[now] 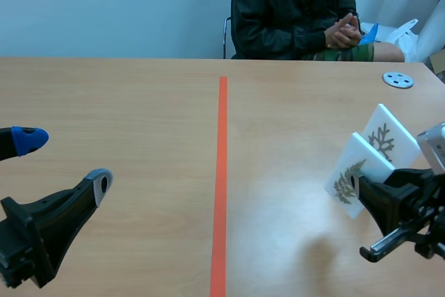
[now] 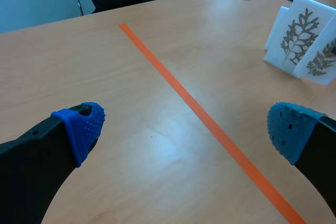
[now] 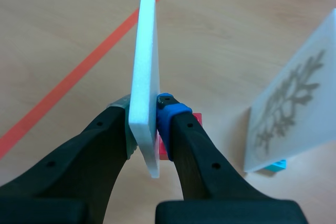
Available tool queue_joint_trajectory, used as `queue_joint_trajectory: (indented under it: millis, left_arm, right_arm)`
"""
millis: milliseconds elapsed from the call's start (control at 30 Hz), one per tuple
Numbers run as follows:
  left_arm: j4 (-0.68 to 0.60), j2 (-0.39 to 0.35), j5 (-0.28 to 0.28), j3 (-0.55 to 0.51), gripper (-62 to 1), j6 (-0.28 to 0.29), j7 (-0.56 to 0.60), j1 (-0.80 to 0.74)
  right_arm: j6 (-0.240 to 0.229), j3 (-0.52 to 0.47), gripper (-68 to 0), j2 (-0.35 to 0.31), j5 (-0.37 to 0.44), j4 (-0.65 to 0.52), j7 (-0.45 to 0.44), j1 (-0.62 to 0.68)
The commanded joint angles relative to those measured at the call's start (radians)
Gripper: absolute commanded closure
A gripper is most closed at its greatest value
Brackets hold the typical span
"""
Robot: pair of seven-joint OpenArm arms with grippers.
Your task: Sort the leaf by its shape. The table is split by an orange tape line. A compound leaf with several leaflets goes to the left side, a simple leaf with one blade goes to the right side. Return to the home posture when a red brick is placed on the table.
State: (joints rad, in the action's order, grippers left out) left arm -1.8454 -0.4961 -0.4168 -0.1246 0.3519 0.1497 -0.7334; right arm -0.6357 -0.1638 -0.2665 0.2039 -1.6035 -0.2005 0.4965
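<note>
Barely begun, I judge: the fingers of the right gripper (image 3: 143,109) clamp 1 leaf card (image 3: 147,51), its frond seemingly compound, near the bench's (image 1: 139,102) right edge, not yet across the tape line (image 1: 222,172), while the left gripper (image 2: 186,124), fingers spread wide, holds nothing.

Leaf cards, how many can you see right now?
2. One leaf card is clamped in the right gripper; the other card stands just behind it. Both are right of the orange tape line. None seems hidden.
</note>
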Motion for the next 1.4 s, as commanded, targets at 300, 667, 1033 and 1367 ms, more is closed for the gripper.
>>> queue_joint_trajectory:
  millis: [300,667,1033,1367]
  left_arm:
    - [-0.013,0.002,-0.006,0.005,-62.3,0.002,0.015,0.005]
    - [-0.013,0.002,-0.006,0.005,-62.3,0.002,0.014,0.005]
    - [-0.013,0.002,-0.006,0.005,-62.3,0.002,0.015,0.005]
    - [-0.013,0.002,-0.006,0.005,-62.3,0.002,0.015,0.005]
  right_arm:
    - [0.007,-0.005,-1.3,-0.01,0.014,0.167,-0.015,-0.109]
    - [0.033,-0.005,-1.3,-0.005,0.013,0.38,-0.03,-0.25]
    - [0.089,-0.005,-1.3,-0.005,0.013,0.43,-0.047,-0.266]
    - [0.12,-0.005,-5.5,-0.005,0.013,0.43,-0.048,-0.266]
